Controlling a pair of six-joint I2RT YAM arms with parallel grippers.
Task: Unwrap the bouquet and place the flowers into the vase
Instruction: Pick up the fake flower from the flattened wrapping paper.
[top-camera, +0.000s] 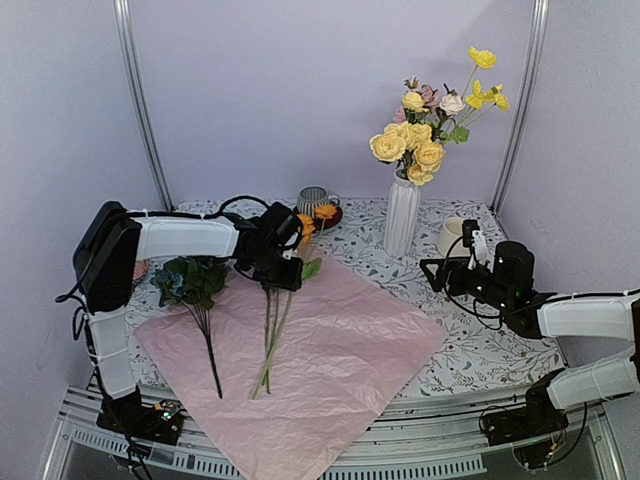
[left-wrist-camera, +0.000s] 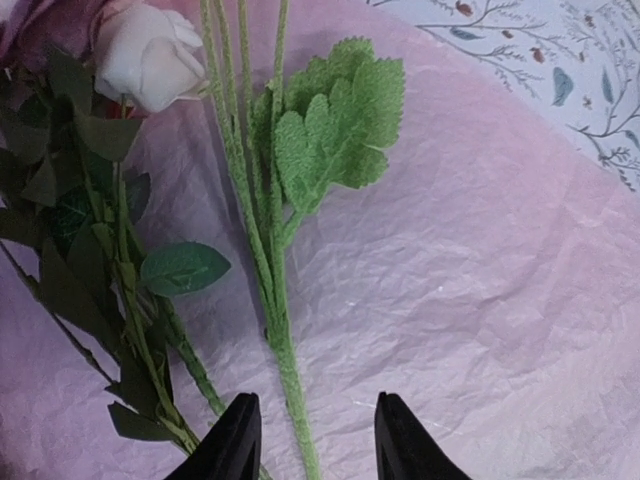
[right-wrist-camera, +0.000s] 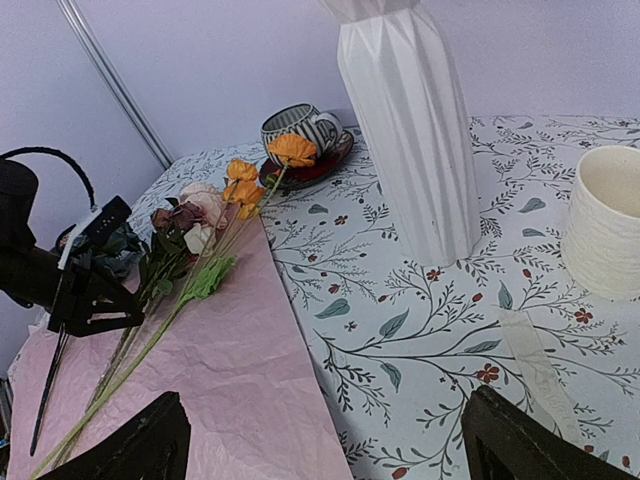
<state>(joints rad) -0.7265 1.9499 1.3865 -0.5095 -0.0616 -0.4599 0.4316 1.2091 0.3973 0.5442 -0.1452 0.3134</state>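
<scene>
Table, pink paper past near edge

Lilac-pink paper, white ribbed vase, yellow roses, leaf-print tablecloth, striped cup

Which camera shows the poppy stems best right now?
Left wrist: the poppy stems run close up into the open left gripper. Top external shows them thin on the paper. Right wrist shows them distant, with their orange blooms.

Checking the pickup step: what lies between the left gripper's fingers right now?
In the left wrist view, a fuzzy green flower stem lies on the pink paper, passing between the open left gripper's fingers.
</scene>
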